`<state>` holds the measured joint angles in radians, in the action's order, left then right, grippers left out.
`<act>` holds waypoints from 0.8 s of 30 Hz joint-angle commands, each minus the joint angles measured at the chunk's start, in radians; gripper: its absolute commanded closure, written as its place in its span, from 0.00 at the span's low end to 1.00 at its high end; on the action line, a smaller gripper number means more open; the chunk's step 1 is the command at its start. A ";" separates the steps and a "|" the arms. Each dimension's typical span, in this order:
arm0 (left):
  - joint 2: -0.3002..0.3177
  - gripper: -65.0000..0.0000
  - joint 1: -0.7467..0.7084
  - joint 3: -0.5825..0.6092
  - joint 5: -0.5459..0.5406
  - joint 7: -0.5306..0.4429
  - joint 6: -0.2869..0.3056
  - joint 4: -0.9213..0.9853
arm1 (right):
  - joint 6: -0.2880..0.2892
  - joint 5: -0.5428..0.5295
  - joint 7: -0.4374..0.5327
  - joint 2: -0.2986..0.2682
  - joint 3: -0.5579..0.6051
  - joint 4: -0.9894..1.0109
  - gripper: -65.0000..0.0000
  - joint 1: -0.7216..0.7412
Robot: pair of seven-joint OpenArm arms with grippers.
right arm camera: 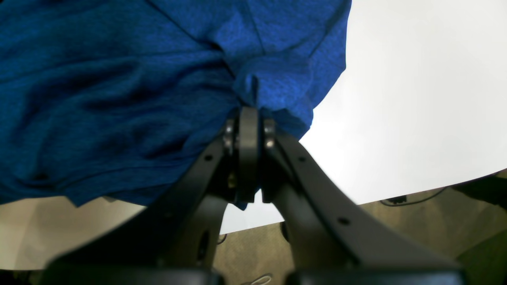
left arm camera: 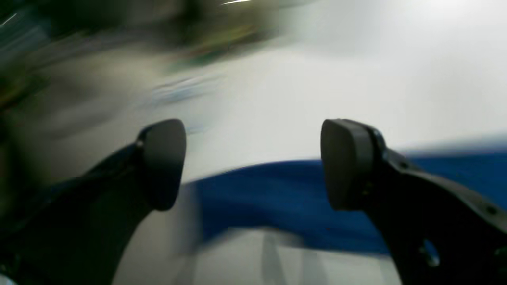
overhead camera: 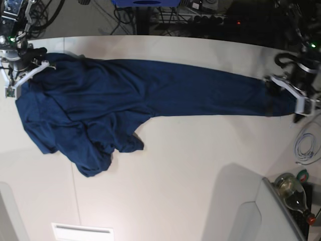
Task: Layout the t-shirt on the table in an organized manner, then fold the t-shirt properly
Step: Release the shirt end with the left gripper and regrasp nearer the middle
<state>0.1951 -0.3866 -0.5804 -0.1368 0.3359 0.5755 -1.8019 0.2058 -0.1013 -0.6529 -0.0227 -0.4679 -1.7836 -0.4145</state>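
- Stretching out the t-shirt (overhead camera: 150, 90) is the step in hand, by my judgement: it lies on the table (overhead camera: 190, 165) as a long band from one arm to the other, with a crumpled bunch at the right-arm end, so layout is not yet done.
- My right gripper (right arm camera: 248, 118) has its jaws pressed together, pinching a bunched fold of the blue cloth near the table's edge.
- My left gripper (left arm camera: 253, 162) has its jaws spread wide with nothing between them; the cloth lies below, apart from the pads.
- Next, I judge, the crumpled bunch needs spreading flat before any fold.
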 commanded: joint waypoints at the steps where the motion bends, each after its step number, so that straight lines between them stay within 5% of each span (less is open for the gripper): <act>1: 0.002 0.22 -0.024 0.064 -0.008 -0.011 -0.010 -0.023 | -0.009 -0.001 0.022 -0.009 -0.005 -0.020 1.00 0.002; 6: -0.064 0.22 -0.042 0.377 0.090 -0.011 -0.047 0.052 | -0.009 -0.001 0.022 -0.009 -0.005 -0.020 1.00 0.002; 9: -0.113 0.22 -0.005 0.437 0.171 -0.014 -0.119 0.156 | -0.009 -0.001 0.022 -0.009 -0.005 -0.020 1.00 0.001; 16: -0.121 0.23 0.015 0.538 0.319 -0.013 -0.127 0.304 | -0.009 -0.001 0.022 -0.009 -0.028 -0.015 1.00 0.001; 19: -0.118 0.45 0.044 0.537 0.354 -0.013 -0.127 0.393 | -0.009 -0.001 0.022 -0.007 -0.050 0.011 1.00 0.010; 22: -0.108 0.94 0.088 0.537 0.355 -0.013 -0.127 0.486 | -0.009 -0.001 0.022 -0.009 -0.055 0.035 1.00 0.022; 24: -0.073 1.00 0.117 0.535 0.355 -0.013 -0.127 0.505 | -0.006 -0.001 0.022 -0.010 -0.048 0.038 1.00 0.024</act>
<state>0.1070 -0.2485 -0.0429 0.1726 0.2222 0.4500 -1.3148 0.1993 -0.1028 -0.6525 -0.0212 -0.5144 -1.7283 -0.3931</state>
